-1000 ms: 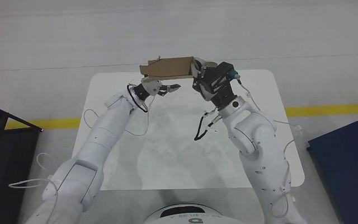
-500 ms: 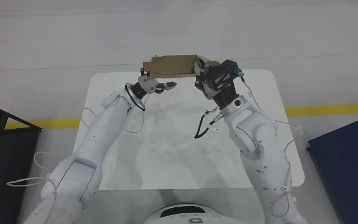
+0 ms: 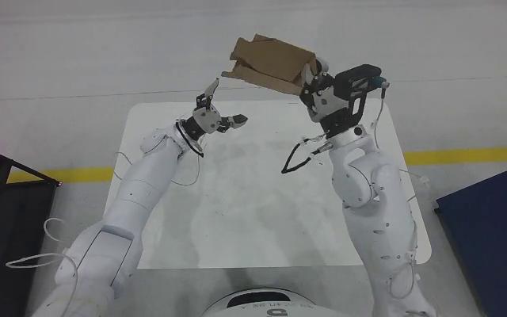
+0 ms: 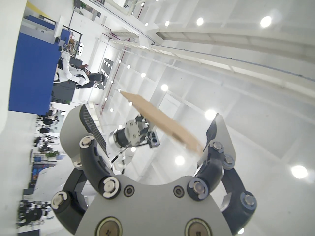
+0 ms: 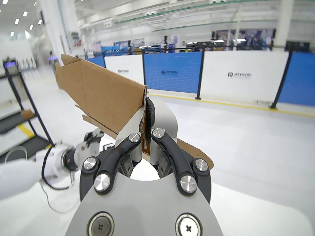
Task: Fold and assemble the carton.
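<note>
Above the tabletop [image 3: 253,206], right jaws pinch the carton [image 3: 273,59] aloft, seemingly so the released left jaws can reach it.

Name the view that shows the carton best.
Right wrist view: the carton shows its panels, creases and the edge clamped in the right gripper. The top view shows the carton whole, held aloft; the left wrist view shows it edge-on, as a thin strip.

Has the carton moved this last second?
Yes. In the top view the carton, held by the right gripper, went from over the far table edge to beyond it.
</note>
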